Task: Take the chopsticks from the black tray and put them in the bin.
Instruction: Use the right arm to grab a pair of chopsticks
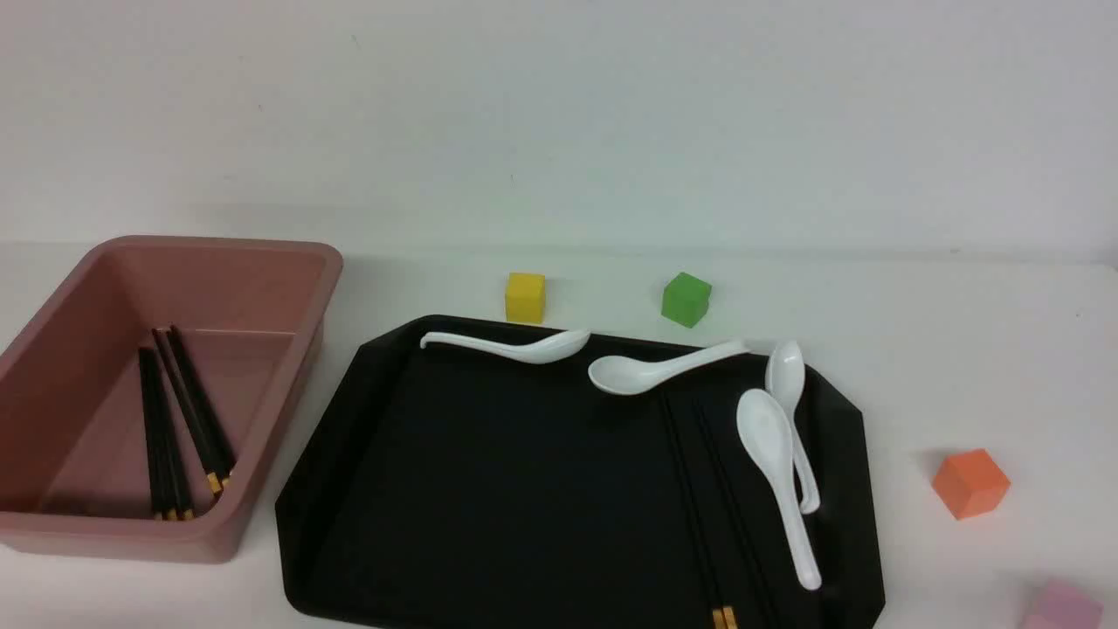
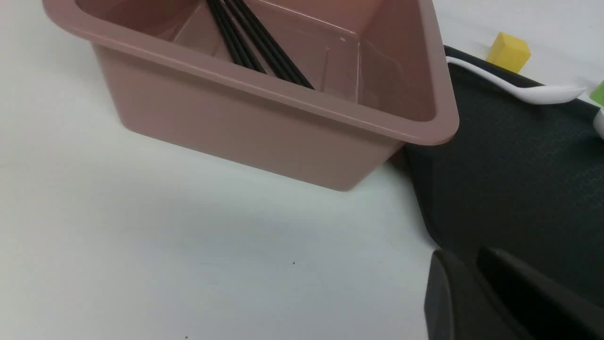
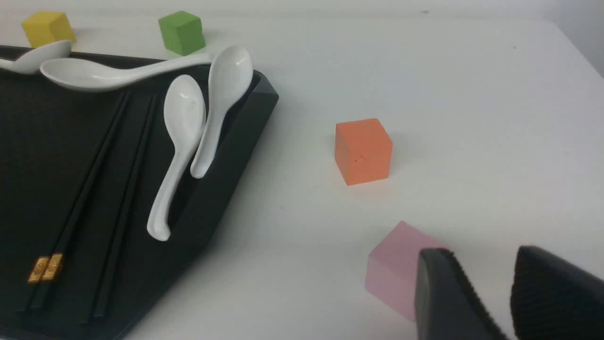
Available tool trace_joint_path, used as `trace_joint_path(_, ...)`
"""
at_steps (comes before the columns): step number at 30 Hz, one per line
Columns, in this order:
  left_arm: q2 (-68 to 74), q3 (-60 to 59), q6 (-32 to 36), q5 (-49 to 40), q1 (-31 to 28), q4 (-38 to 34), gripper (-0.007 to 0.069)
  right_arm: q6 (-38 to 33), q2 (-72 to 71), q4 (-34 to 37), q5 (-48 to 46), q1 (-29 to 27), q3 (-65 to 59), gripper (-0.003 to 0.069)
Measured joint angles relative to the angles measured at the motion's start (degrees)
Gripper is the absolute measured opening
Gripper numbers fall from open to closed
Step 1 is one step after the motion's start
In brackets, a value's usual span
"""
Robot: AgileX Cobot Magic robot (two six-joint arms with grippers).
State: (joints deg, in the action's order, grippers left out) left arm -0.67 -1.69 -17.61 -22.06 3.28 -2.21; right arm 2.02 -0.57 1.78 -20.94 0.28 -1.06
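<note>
You have chopsticks (image 3: 85,189) lying in the tray (image 1: 524,489), beside white spoons (image 1: 770,445). More chopsticks lie inside the bin (image 1: 288,411), banded ends toward your side. Your left gripper (image 2: 465,257) has its jaws together; your right gripper's (image 3: 479,255) jaws stand apart, near the pink block (image 3: 401,269).

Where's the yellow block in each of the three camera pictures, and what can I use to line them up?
Front view: yellow block just above the middle, beyond the tray's far rim.
Left wrist view: near the top right corner of the picture.
Right wrist view: in the top left corner of the picture.
Shared landmark: the black tray, with a white spoon at its rim beside the block.
</note>
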Motion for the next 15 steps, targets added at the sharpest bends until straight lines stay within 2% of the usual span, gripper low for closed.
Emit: trace_joint_path(15,0.0,0.0,0.0,0.0,0.0,0.01,0.0092,-0.05,0.0,0.0,0.0,0.0,0.0,0.024)
